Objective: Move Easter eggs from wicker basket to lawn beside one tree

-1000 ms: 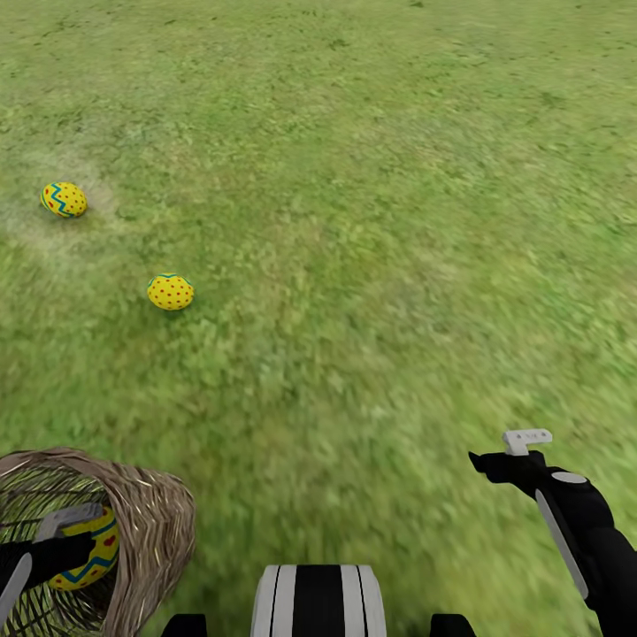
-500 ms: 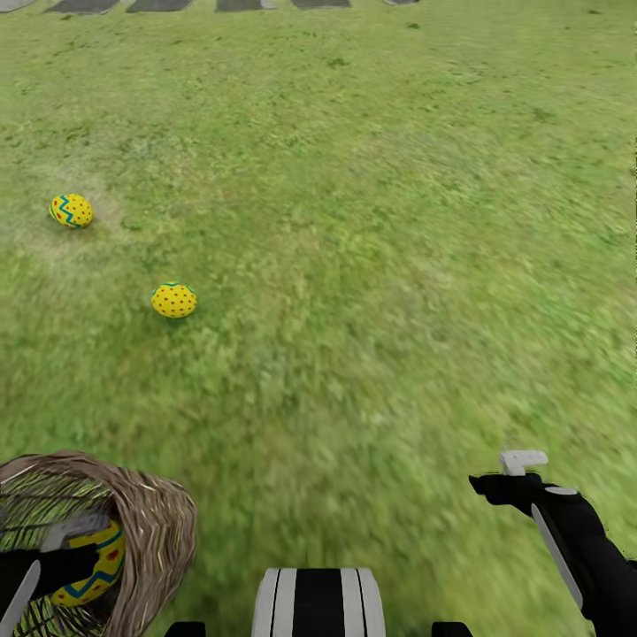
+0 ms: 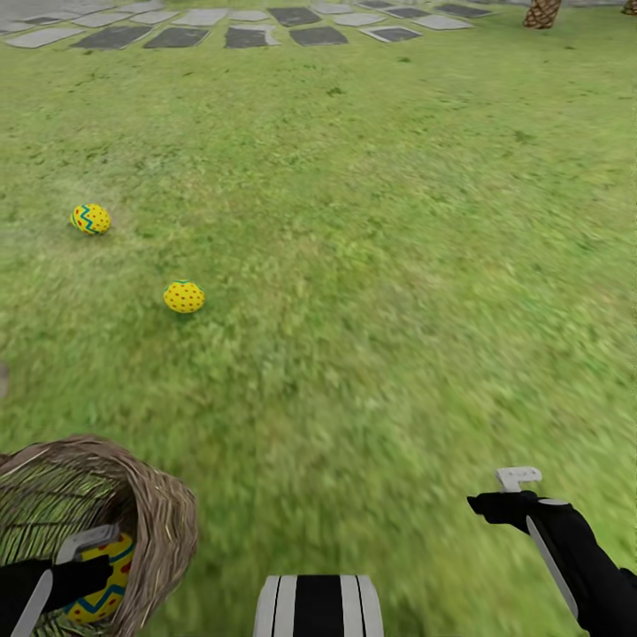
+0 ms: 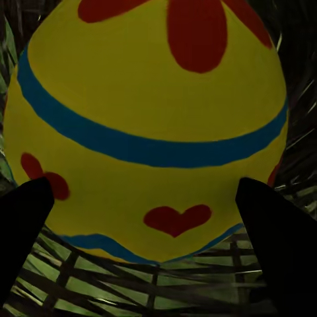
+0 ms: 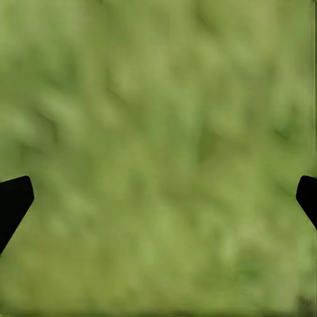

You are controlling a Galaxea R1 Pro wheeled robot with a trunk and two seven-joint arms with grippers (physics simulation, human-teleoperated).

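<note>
Item: my left gripper (image 3: 84,566), inside the basket (image 3: 164,513). Its black fingers (image 4: 23,224) stand on either side of the flower egg (image 4: 152,125), which fills the space between them and lies straight ahead, against the weave. I cannot tell whether the fingers press on the shell or only flank it.

Item: basket, tipped on its side on the lawn (image 3: 372,265), mouth facing my left arm. The flower egg (image 3: 102,579) shows through the opening, right at the gripper.

Item: dotted egg (image 3: 183,296), on the grass well ahead of my left gripper and a little to its right.

Item: zigzag egg (image 3: 91,218), farther out than the dotted one, roughly straight ahead of the left gripper. The two lie apart from each other.

Item: my right gripper (image 3: 495,504), hanging over bare grass, well apart from all eggs and the basket. Fingers (image 5: 13,201) spread wide, nothing between them but lawn (image 5: 158,152).

Item: stone path (image 3: 248,26), far ahead across the grass.
</note>
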